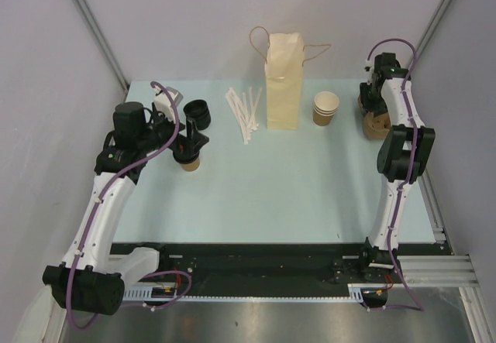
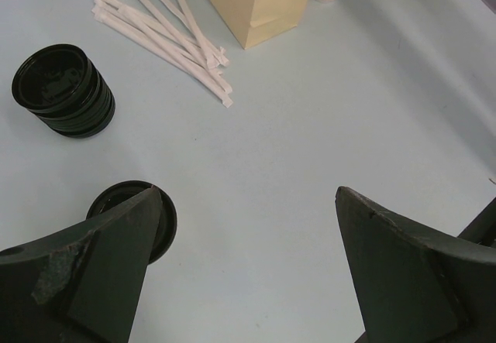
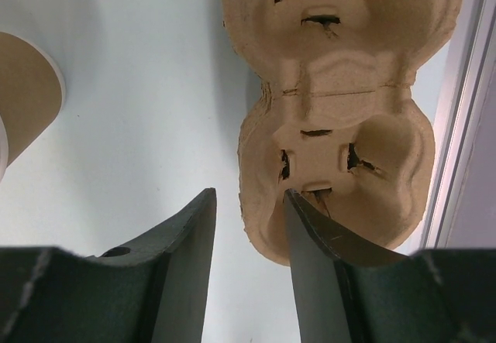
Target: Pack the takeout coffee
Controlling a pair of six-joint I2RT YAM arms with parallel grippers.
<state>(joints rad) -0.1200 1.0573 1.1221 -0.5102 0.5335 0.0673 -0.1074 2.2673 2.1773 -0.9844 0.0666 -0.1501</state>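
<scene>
Overhead and wrist views of the packing table (image 1: 271,196). We find the coffee (image 1: 187,162), a short tan cup under a black lid, upright on the left side. It stands just near of the stack of loose lids (image 1: 198,112) and well apart from the bag (image 1: 283,87), which is upright at the far middle with its handles up. The left gripper (image 2: 248,196) hangs over the coffee with its jaws spread wide and nothing between them. In its wrist view we see the cup's lid partly hidden behind the tip of one finger (image 2: 101,265), outside the gap. Wrapped straws (image 1: 244,114) lie fanned between the lids and the bag, and nested lidless cups (image 1: 326,108) stand just right of the bag. At the far right, the right gripper (image 3: 248,196) is over a pulp carrier (image 3: 341,72). Its jaws are partly open, astride one edge of the carrier. Bare table shows between one finger and that edge, so we read no grip.
</scene>
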